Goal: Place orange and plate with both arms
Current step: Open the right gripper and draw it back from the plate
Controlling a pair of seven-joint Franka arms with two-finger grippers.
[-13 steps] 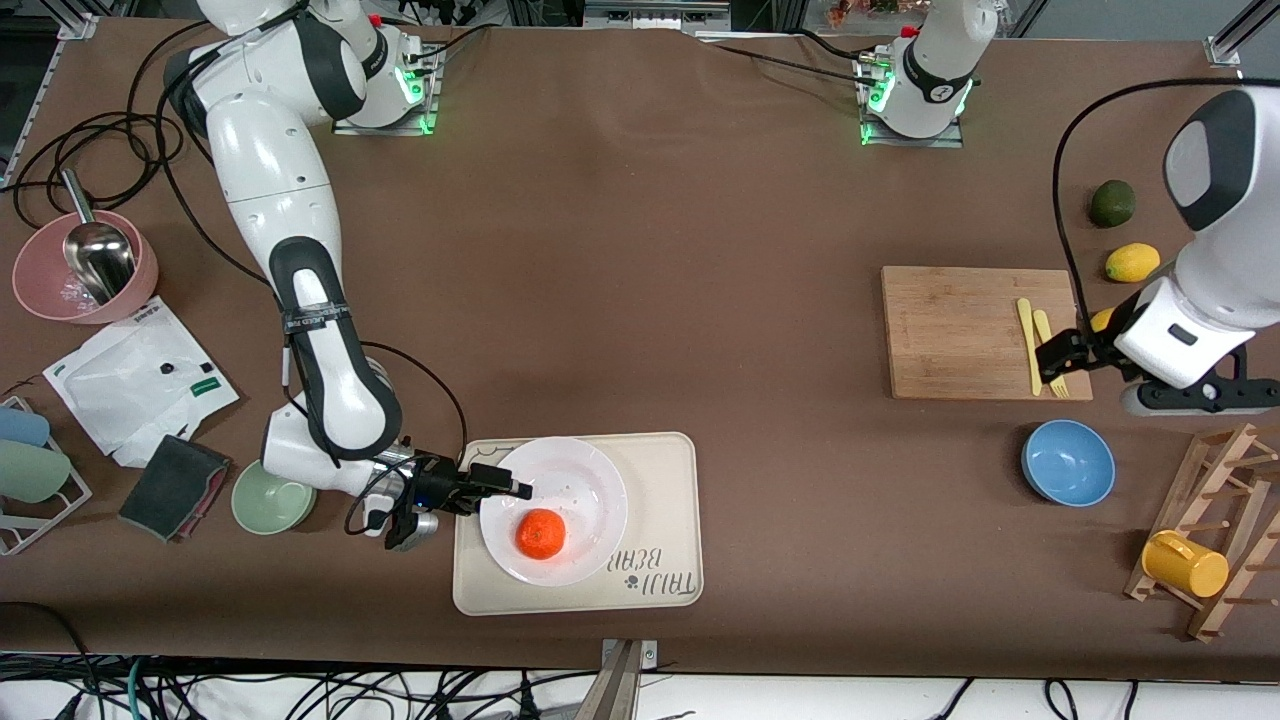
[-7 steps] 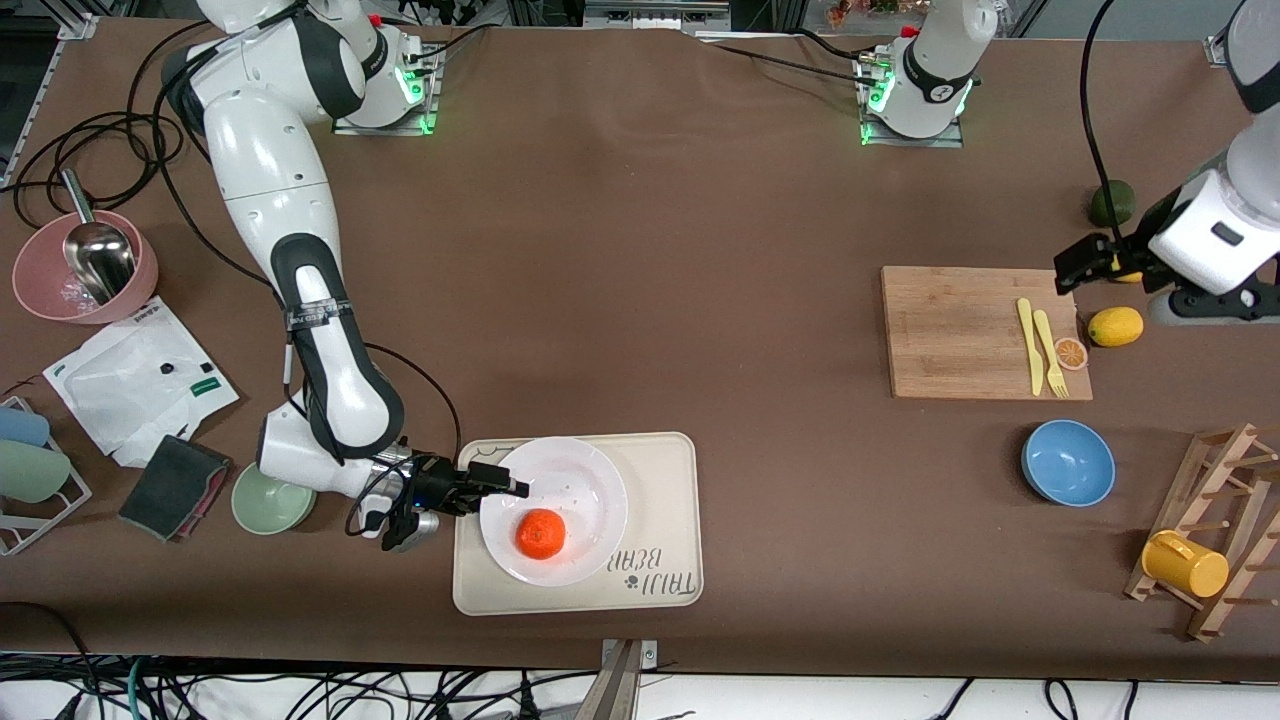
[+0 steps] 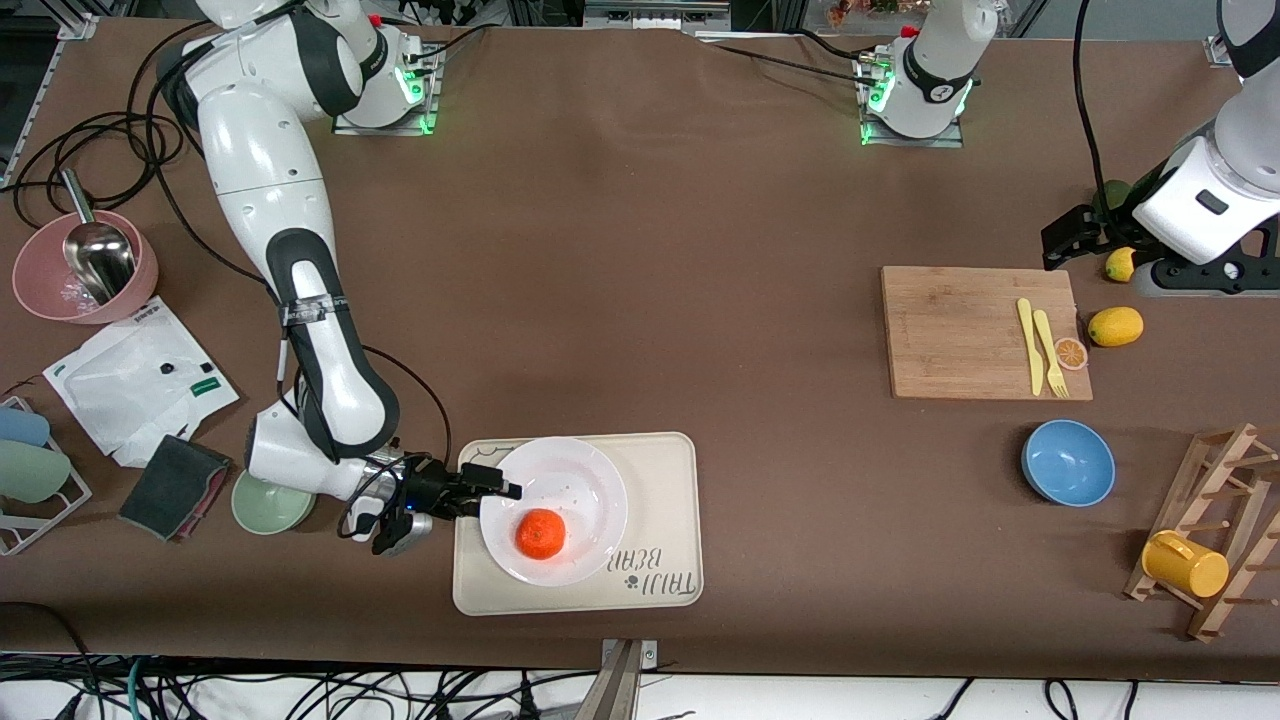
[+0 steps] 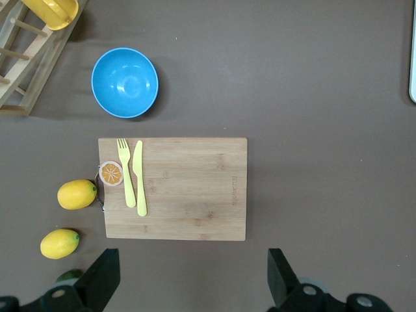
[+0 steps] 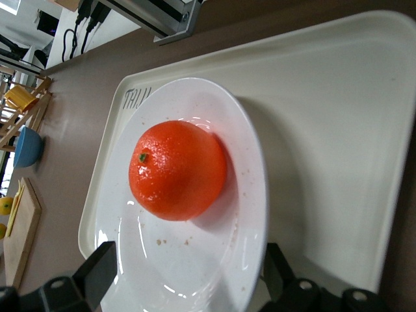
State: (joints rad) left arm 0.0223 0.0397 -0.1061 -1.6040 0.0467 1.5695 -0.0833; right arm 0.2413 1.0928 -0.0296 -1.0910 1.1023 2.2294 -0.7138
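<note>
The orange (image 3: 540,533) lies on the white plate (image 3: 575,480), and the plate rests on a cream tray (image 3: 660,470) near the front camera. My right gripper (image 3: 495,488) is at the plate's rim on the right arm's side, low and open. In the right wrist view its dark fingers (image 5: 97,273) flank the plate (image 5: 188,266) with the orange (image 5: 177,170) just ahead. My left gripper (image 3: 1062,243) hangs open and empty in the air by the corner of the cutting board (image 3: 970,335). The left wrist view looks down on the board (image 4: 188,195) between the open left gripper (image 4: 193,286) fingers.
Yellow fork and knife (image 3: 1040,345), an orange slice and lemons (image 3: 1115,326) are at the board. Also on the table are a blue bowl (image 3: 1068,462), a wooden rack with a yellow cup (image 3: 1185,563), a pale green bowl (image 3: 268,503), a pink bowl with a scoop (image 3: 85,268) and a white pouch (image 3: 135,375).
The left arm has risen from the cutting board's near corner and swung away to its other corner, uncovering the slice and a lemon. The right gripper has drawn back slightly from the plate.
</note>
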